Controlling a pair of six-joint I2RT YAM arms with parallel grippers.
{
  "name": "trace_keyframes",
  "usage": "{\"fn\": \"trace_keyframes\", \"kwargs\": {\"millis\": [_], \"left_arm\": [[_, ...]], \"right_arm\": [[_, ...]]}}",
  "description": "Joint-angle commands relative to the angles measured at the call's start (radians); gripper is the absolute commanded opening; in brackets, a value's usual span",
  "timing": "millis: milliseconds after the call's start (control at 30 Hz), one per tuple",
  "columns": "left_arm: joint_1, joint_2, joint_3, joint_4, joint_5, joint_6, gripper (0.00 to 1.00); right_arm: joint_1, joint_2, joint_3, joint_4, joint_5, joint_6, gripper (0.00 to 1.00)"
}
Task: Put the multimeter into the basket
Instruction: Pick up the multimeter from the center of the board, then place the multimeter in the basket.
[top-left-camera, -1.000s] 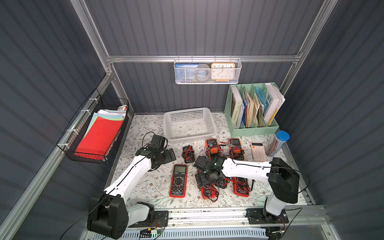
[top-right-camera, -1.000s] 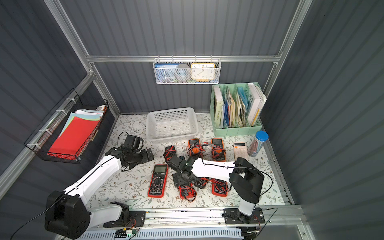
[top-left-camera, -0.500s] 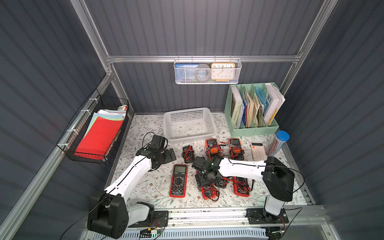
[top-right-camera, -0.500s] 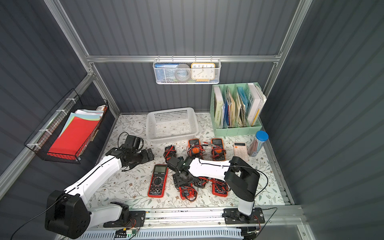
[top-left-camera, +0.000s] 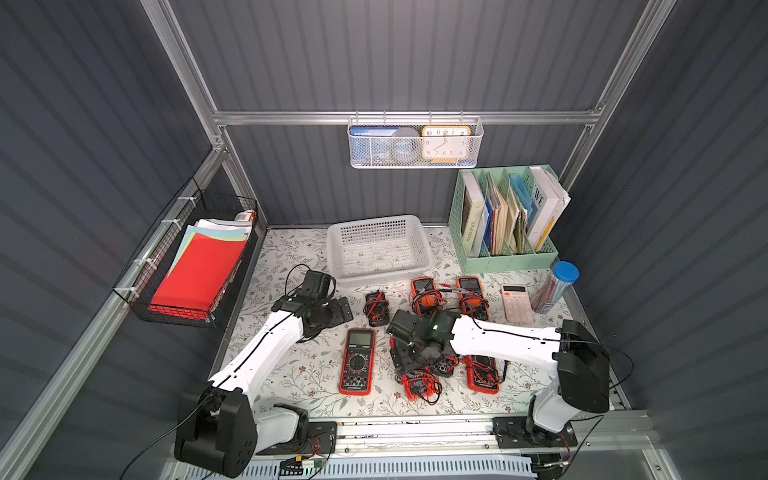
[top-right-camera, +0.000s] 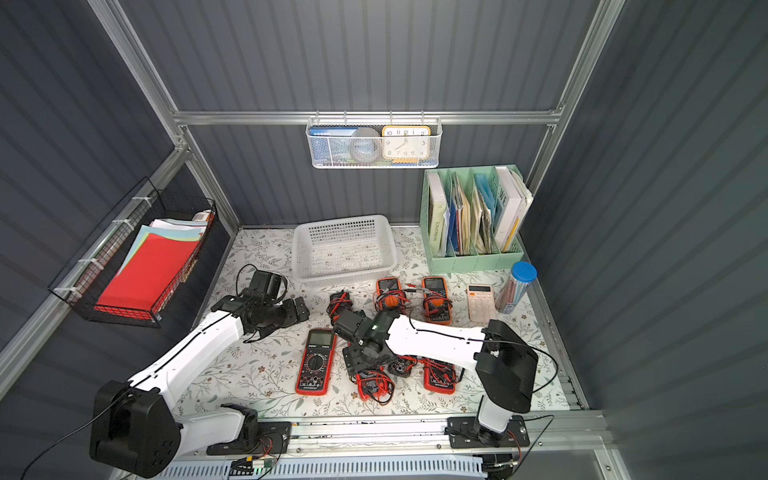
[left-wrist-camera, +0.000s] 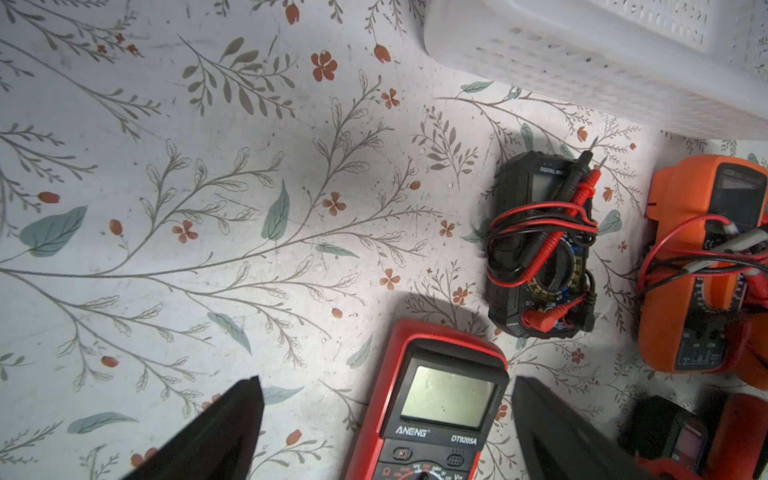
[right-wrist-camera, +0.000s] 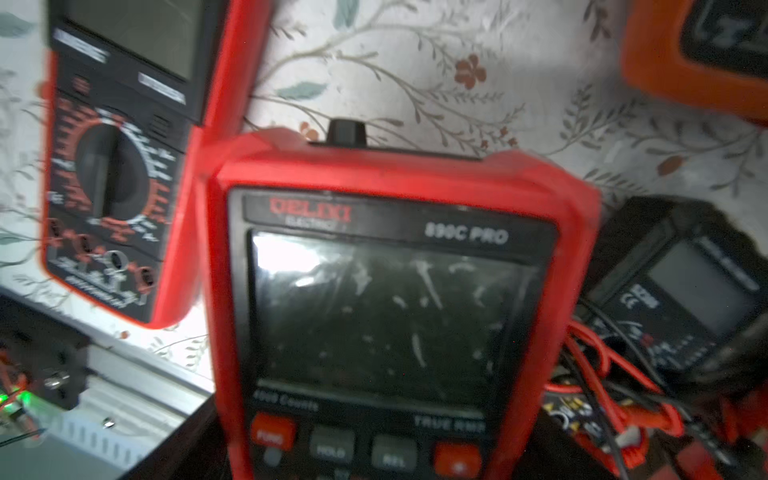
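The right arm (top-left-camera: 503, 337) reaches across from the lower right of the frame and bends down onto the red Delixi multimeter (right-wrist-camera: 386, 291), which lies at lower centre of the floral worktop (top-left-camera: 291, 374) with its red and black leads tangled over it. In the right wrist view the meter's body fills the gap between the jaws, which appear pressed to its two long sides, a grip across the narrow width that suits a lift. That view is blurred, so whether the meter rests on the worktop or is raised cannot be told. The white basket (top-left-camera: 382, 276) stands at upper centre, near the back wall, holding no meter. It is well apart from the grasp, with a black meter (top-left-camera: 376, 307) and two orange ones (top-left-camera: 424, 293) lying between. The left arm (top-left-camera: 266, 345) hangs at centre left, near the basket's front corner and the screen end of an Aneng multimeter (left-wrist-camera: 440, 415). Its jaws are spread wide and hold nothing, apparently parked clear of the other arm's path. The carry to the basket is not yet done.
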Motion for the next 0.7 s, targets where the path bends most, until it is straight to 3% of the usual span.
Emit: {"fn": "trace_keyframes", "kwargs": {"millis": [0, 233, 300, 667], "left_arm": [[-0.001, -0.003, 0.000, 0.004, 0.012, -0.023, 0.99], [0.000, 0.001, 0.042, -0.040, -0.026, -0.070, 0.99], [0.012, 0.012, 0.073, -0.059, -0.067, -0.061, 0.99], [0.131, 0.129, 0.239, -0.067, -0.039, -0.034, 0.99]], "right_arm": [[0.003, -0.051, 0.068, -0.018, 0.043, -0.014, 0.64], [-0.016, -0.064, 0.165, 0.025, 0.101, -0.067, 0.65], [-0.053, -0.043, 0.215, 0.038, 0.069, -0.083, 0.65], [-0.265, 0.183, 0.619, 0.079, -0.031, -0.165, 0.65]]}}
